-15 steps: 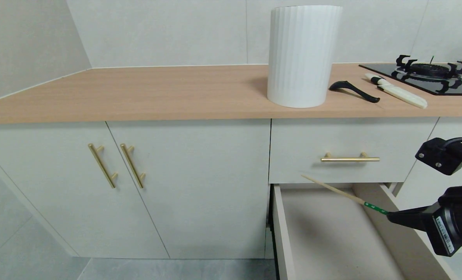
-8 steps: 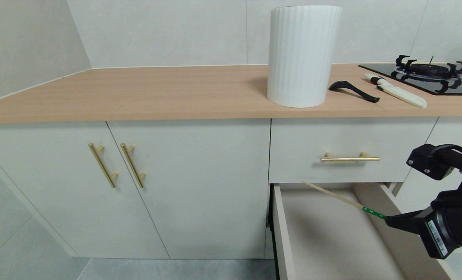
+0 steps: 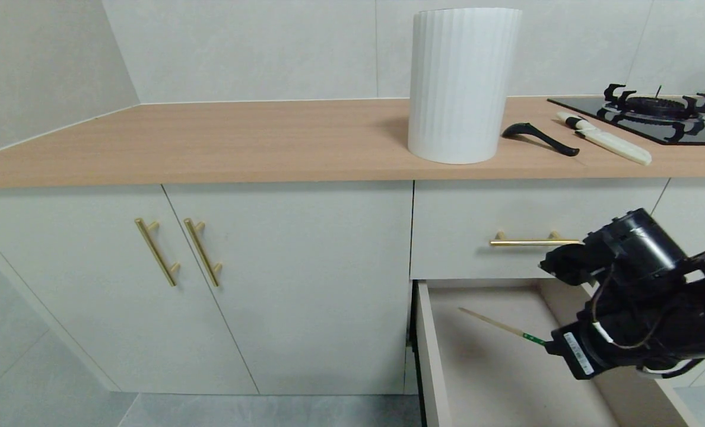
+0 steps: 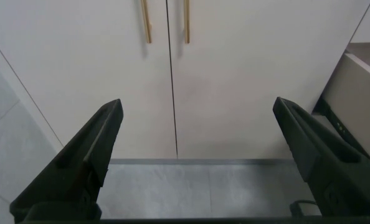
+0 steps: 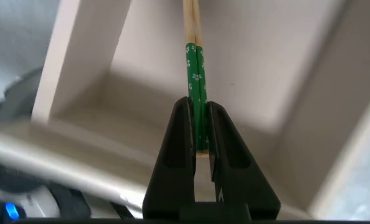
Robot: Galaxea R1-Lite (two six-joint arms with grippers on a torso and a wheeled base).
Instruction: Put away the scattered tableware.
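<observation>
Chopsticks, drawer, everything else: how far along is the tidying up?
Done: the lower drawer is pulled open. In hand: the right pincer holds the chopsticks above it, not yet released. Left: the black-handled utensil and the white knife lie on the countertop.

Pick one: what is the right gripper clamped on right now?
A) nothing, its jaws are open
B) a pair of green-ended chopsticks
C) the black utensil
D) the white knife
B: the right gripper is shut on the chopsticks, with their green ends pinched between its fingers, over the open drawer. The white knife and the black utensil lie on the countertop.
</observation>
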